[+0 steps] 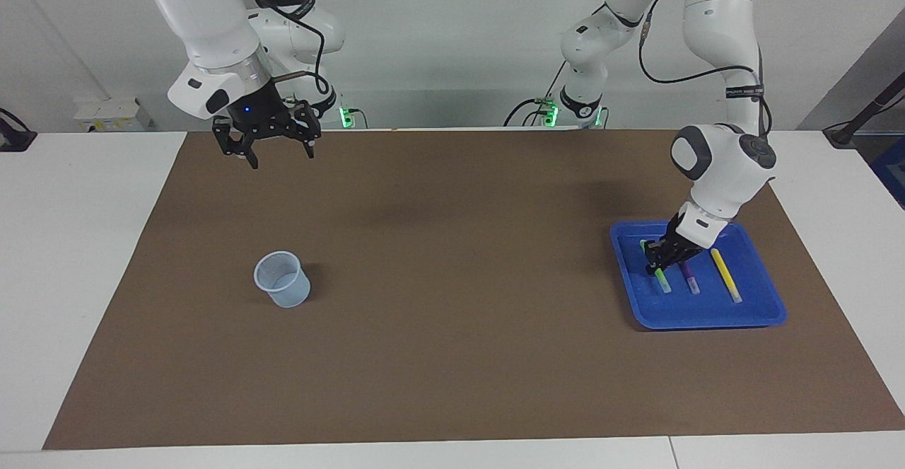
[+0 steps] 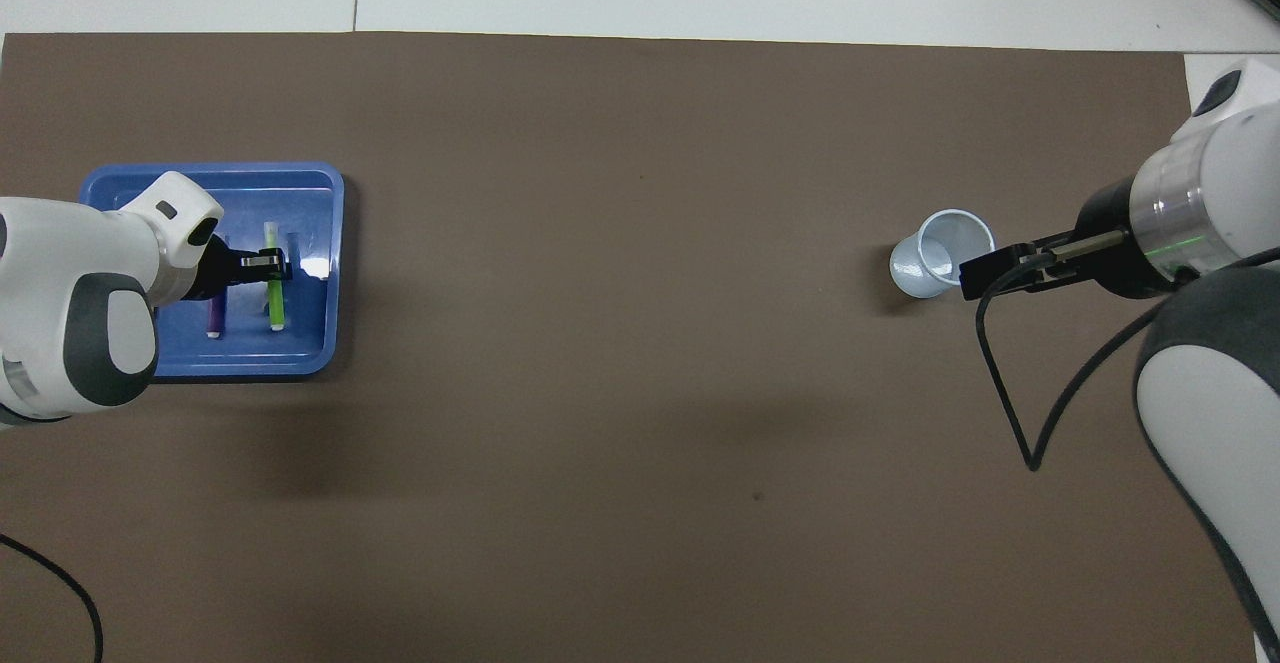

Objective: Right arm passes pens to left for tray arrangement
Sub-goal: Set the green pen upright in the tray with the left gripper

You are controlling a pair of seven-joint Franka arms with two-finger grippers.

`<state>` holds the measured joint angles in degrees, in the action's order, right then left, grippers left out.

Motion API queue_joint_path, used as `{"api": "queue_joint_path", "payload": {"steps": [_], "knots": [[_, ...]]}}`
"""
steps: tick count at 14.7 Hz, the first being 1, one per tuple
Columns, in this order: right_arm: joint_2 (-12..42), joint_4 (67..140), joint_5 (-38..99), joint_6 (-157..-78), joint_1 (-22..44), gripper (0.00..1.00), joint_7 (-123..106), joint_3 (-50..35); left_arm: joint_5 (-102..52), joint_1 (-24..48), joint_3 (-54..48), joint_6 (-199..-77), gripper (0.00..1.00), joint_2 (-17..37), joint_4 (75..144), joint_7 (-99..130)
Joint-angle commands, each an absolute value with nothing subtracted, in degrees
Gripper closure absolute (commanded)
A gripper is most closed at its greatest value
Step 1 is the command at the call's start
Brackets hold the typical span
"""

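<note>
Green pen (image 1: 662, 279) lies in the tray (image 1: 767, 317), left gripper (image 1: 657, 265) clamped on it; release comes next. Right gripper (image 1: 277, 155) waits, wide open, empty.

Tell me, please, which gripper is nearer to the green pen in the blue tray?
Left. The left gripper is shut on the green pen down in the blue tray; the open right gripper hangs in the air at the right arm's end of the table.
</note>
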<state>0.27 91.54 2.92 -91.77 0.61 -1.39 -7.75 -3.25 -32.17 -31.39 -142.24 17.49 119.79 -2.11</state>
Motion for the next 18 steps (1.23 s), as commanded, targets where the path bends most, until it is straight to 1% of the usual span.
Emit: {"api": "queue_joint_path", "payload": {"steps": [1, 5, 6, 11, 12, 13, 16, 17, 18], "knots": [[-1.6, 92.8, 3.1, -90.9, 1.4, 0.00, -2.5, -6.4, -1.9, -32.7, -31.6, -144.4, 1.00, 17.5, 121.1, -2.5], [-1.7, 92.8, 3.6, -90.9, 1.5, 0.00, -2.5, -6.4, -1.9, -32.7, -31.1, -145.0, 1.00, 17.6, 121.6, -2.4], [-1.7, 92.8, 3.6, -90.9, 1.5, 0.00, -2.5, -6.4, -1.9, -32.6, -31.1, -145.0, 0.93, 17.6, 121.6, -2.5], [-1.6, 92.6, 3.6, -90.8, 1.4, 0.00, -2.5, -6.3, -1.9, -32.5, -31.1, -145.0, 0.90, 17.7, 121.8, -2.5], [-1.6, 92.7, 3.6, -91.0, 1.4, 0.00, -2.5, -6.3, -1.9, -32.5, -31.2, -145.0, 0.85, 17.7, 121.7, -2.5], [-1.6, 92.7, 3.7, -91.1, 1.1, 0.00, -2.5, -6.2, -1.9, -32.5, -31.2, -145.0, 0.77, 17.6, 121.7, -2.5], [-1.6, 92.7, 3.8, -91.2, 1.2, 0.00, -2.4, -6.2, -1.9, -32.5, -31.2, -145.0, 0.76, 17.7, 121.8, -2.6], [-1.6, 92.7, 3.8, -91.4, 1.4, 0.00, -2.1, -6.2, -1.9, -32.5, -31.2, -145.0, 0.69, 17.7, 121.8, -2.6], [-1.6, 92.5, 3.7, -91.4, 1.5, 0.00, -1.6, -6.1, -1.9, -32.5, -31.2, -145.0, 0.47, 17.7, 121.7, -2.7]]}}
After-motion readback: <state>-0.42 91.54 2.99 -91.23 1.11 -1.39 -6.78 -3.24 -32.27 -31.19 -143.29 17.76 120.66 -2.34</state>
